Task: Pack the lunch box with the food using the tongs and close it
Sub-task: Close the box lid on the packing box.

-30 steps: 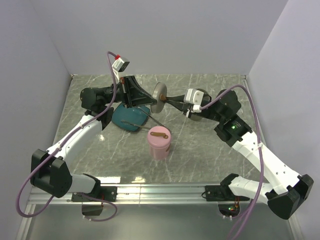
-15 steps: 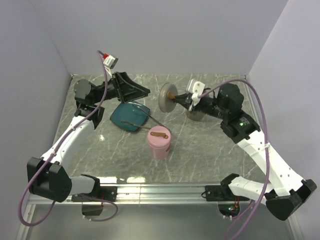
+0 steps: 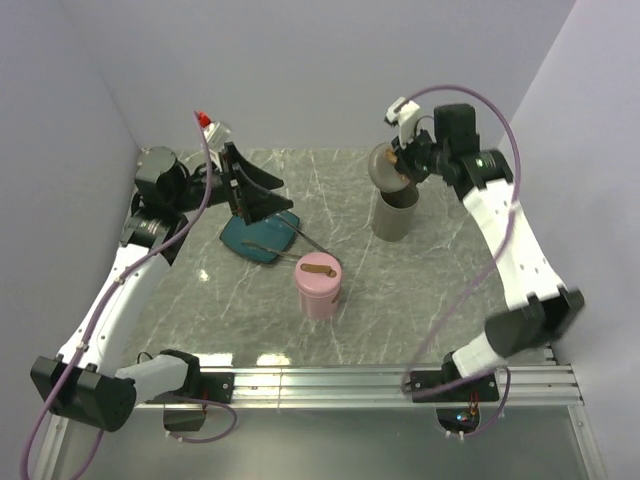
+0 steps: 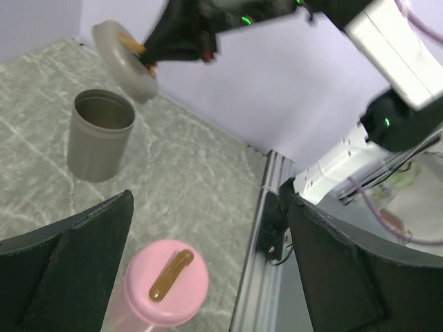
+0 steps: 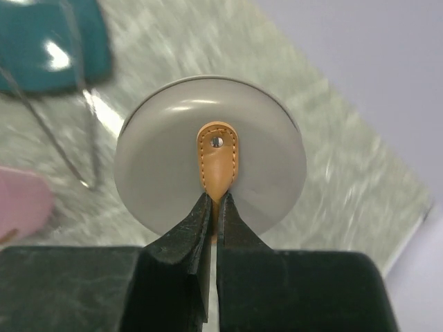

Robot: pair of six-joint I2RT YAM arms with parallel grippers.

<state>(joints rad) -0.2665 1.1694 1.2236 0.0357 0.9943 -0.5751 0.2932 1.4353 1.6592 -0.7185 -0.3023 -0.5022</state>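
The lunch box is an open grey cylinder [image 3: 395, 215] [image 4: 100, 135] standing at the back right. Its round grey lid [image 3: 385, 163] [image 5: 210, 155] hangs tilted just above it, and my right gripper [image 3: 402, 160] [image 5: 213, 207] is shut on the lid's tan strap [image 5: 217, 159]. The silver tongs [image 3: 290, 240] [image 5: 69, 138] lie across the teal plate [image 3: 255, 242]. My left gripper [image 3: 268, 193] [image 4: 208, 273] hovers over the plate's far side, open and holding nothing. The food is out of view.
A pink container [image 3: 318, 285] [image 4: 166, 283] with a tan-handled lid stands mid-table, in front of the plate. Grey walls close the left, back and right. A metal rail [image 3: 320, 378] runs along the near edge.
The right gripper carried the lid from mid-table back and right, to above the grey cylinder. The left gripper let go of the lid, opened wide and drew back left over the plate.
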